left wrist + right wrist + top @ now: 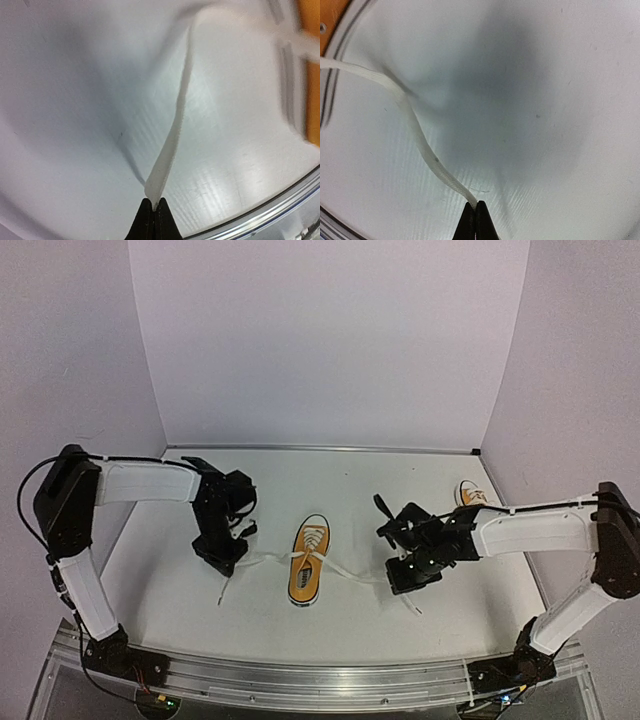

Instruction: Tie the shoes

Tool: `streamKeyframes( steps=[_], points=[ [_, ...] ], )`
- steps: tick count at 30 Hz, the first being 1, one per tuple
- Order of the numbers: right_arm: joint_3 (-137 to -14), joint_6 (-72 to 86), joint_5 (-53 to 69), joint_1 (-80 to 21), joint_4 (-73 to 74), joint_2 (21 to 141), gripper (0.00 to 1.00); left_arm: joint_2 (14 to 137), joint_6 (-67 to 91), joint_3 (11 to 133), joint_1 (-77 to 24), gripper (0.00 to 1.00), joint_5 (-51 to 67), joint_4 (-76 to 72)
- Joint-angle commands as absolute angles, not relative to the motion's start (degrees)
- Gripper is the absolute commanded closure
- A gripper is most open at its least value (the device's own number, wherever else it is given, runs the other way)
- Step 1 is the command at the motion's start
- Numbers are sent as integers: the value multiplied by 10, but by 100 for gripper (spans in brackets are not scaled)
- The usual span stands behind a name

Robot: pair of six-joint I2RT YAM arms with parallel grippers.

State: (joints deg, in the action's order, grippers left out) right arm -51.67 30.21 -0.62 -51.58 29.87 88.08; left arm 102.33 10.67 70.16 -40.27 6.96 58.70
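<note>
- Top external view: one shoe (309, 562) lies in the middle of the desk (180, 610), between my two arms. A white lace runs out from it to each side.
- The second shoe (471, 494) sits near the far right corner, mostly hidden behind my right arm. I cannot tell how its laces lie.
- Left wrist view: my left fingers (144, 225) are clenched on the left lace (171, 145), pinching it close to its end. The lace rises from the tips and runs off toward the shoe, whose orange side shows blurred at the right edge. A shadow beside the lace suggests it is lifted off the desk.
- Right wrist view: my right fingers (466, 225) are likewise pressed together on the right lace (422, 142). It curves away over the desk to the shoe's sole in the upper left corner.
- Seen from above, a short tail of lace trails past each grip.
- Done so far, as I judge it: both laces of the middle shoe are gripped and drawn apart to opposite sides, ready to work with.
- Left to do: the whole knot. I see no crossing of the laces, no loop and no bow on this shoe.
- The second shoe looks untouched, so the task seems to be at an early stage.
</note>
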Motion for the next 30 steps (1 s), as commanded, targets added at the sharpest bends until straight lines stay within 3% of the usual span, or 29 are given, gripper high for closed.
streamKeyframes(
  steps=[1, 7, 12, 20, 30],
  points=[
    [-600, 294, -81, -498, 289, 822, 100, 894, 125, 760, -400, 100, 70, 489],
    [-669, 273, -150, -493, 281, 755, 100, 806, 111, 730, -413, 100, 131, 373],
    [-680, 249, -130, -493, 235, 721, 100, 736, 97, 659, -431, 100, 137, 315],
    [-748, 215, -47, -494, 156, 805, 100, 670, 62, 612, -488, 100, 137, 336],
    [-781, 234, 77, -495, 69, 904, 100, 582, 60, 558, -492, 100, 153, 290]
  ],
)
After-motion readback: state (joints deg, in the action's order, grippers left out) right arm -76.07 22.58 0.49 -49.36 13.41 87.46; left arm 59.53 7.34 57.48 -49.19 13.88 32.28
